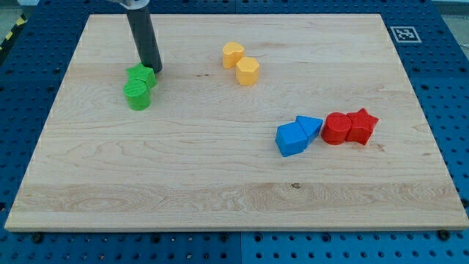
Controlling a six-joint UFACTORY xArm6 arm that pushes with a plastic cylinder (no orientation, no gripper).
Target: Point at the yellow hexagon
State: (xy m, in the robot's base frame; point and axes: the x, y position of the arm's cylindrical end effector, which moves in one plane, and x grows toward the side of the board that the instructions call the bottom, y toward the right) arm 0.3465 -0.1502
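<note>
My tip, just a bare dark rod holding nothing, sits touching the green plastic star block and well left of the yellow plastic hexagon block at the wooden board's top, so sweeping over carelessly could probably knock one of two yellows, two greens, two blues or two reds.

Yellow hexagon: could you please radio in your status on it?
My tip at the green blocks, view's upper left. Yellow hexagon to the view's right, touching the other yellow block. Nothing between tip and hexagon.
</note>
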